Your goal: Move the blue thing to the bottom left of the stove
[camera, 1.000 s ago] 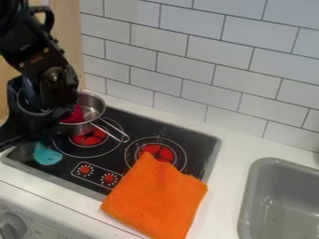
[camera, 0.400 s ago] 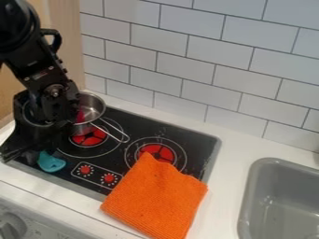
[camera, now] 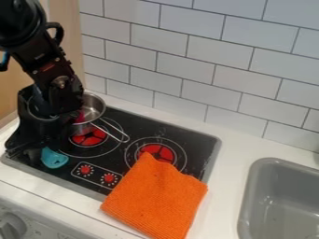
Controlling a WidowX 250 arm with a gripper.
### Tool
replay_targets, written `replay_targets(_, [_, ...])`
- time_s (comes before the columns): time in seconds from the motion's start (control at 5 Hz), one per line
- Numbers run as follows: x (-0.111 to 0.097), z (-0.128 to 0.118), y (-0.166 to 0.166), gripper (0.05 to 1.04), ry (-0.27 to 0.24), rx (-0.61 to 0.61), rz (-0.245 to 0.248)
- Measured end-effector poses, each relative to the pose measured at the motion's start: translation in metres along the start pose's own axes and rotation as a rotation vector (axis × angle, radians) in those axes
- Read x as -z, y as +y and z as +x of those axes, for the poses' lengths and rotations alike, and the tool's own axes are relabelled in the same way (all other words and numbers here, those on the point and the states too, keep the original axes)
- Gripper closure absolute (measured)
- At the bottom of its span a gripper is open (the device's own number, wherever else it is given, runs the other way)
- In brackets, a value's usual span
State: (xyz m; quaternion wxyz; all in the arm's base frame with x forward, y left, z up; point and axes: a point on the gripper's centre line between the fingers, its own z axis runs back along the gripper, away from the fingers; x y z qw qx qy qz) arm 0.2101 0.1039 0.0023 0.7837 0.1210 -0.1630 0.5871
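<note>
Hanging low, claw (camera: 25, 152) by the blue thing (camera: 54, 159)

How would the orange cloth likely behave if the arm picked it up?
The orange cloth would probably be floppy, since its edges look wavy and it lies flat, partly on the stove and partly on the counter. It looks thin with a ribbed, woven surface, so it is likely light for its size. That texture should also make it less slippery to grip.

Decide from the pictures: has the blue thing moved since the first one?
Yes, the blue thing has shifted slightly rightward in the view, closer to the left red dial.
</note>
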Motion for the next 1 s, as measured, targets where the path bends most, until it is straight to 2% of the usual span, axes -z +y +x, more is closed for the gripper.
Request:
replay_targets(0.2, [0.000, 0.000, 0.000, 0.147, -0.004, 0.003, 0.000])
replay_targets(0.4, [-0.007, 0.002, -0.004, 0.068, -0.018, 0.004, -0.026])
replay_targets(0.8, [-0.034, 0.011, -0.009, 0.085, -0.073, -0.001, -0.102])
replay_targets(1.0, [-0.054, 0.008, -0.008, 0.085, -0.095, 0.014, -0.146])
